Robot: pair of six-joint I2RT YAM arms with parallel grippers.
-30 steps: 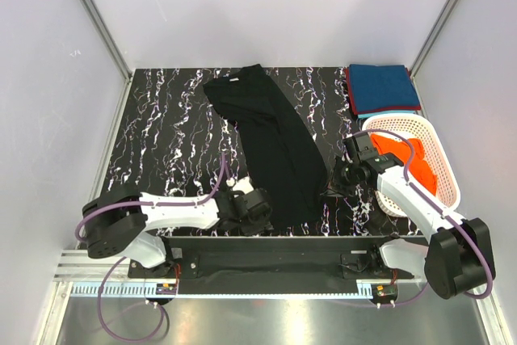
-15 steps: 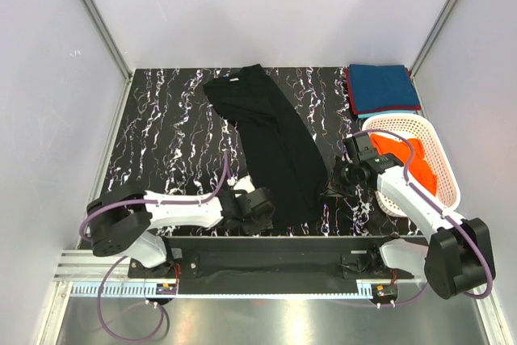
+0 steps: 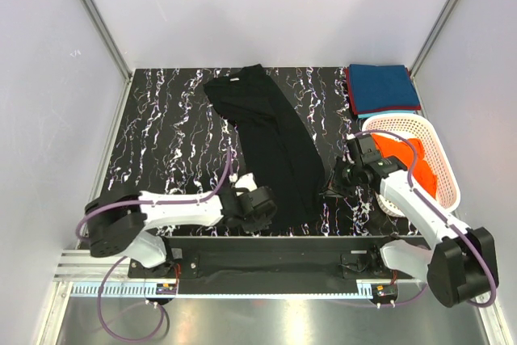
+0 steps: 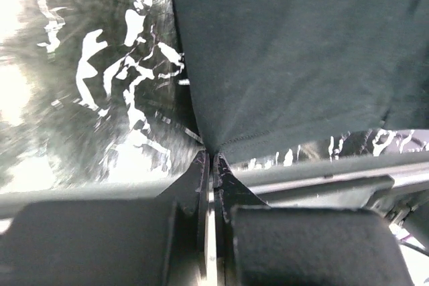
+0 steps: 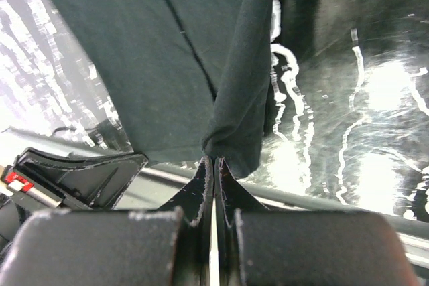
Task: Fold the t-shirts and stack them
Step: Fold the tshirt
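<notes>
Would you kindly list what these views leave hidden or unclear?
- Top view: the orange t-shirt is partly hidden by the basket and right arm.
- Top view: the dark red t-shirt shows only an edge under the teal-blue t-shirt.
- Left wrist view: the table is blurred by glare.

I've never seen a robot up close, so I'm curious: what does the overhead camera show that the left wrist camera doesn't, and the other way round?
Only the overhead view: the white basket holding an orange t-shirt, the folded teal-blue t-shirt at the far right corner, and the right gripper. Only the left wrist view: close up, the left gripper shut on the hem of the black t-shirt. Both: the black t-shirt lying on the marbled table.
</notes>
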